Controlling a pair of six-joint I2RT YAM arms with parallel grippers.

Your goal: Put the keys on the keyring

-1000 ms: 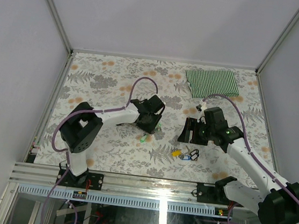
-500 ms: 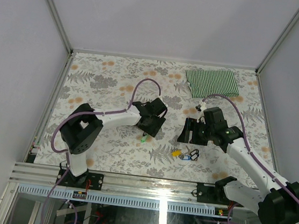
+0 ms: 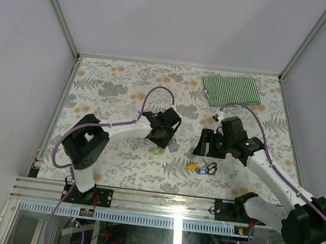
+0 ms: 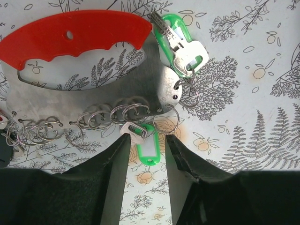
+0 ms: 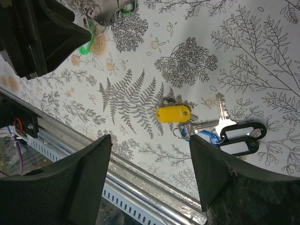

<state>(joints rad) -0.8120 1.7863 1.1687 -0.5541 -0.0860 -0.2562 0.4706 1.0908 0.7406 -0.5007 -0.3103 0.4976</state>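
In the left wrist view the keyring lies flat: a red curved clip (image 4: 70, 35) with a chain of silver rings (image 4: 93, 119) below it. A key with a green tag (image 4: 180, 42) lies by the clip's right end. A second green tag (image 4: 147, 149) with its small key lies loose between the tips of my left gripper (image 4: 147, 140), which is open with a narrow gap. From above, the left gripper (image 3: 162, 138) covers the keyring, and only a green key (image 3: 156, 152) shows. My right gripper (image 5: 150, 138) hangs wide open above keys with yellow (image 5: 173, 114), blue (image 5: 201, 136) and black tags (image 5: 241, 136).
A green striped cloth (image 3: 231, 90) lies at the back right of the flowered table. The metal rail (image 3: 171, 202) runs along the near edge, just below the yellow-tagged key (image 3: 192, 167). The left gripper's black body (image 5: 37, 37) shows at the top left of the right wrist view.
The left gripper has shifted slightly right and forward over the keyring. The right arm and the keys beneath it have not moved.
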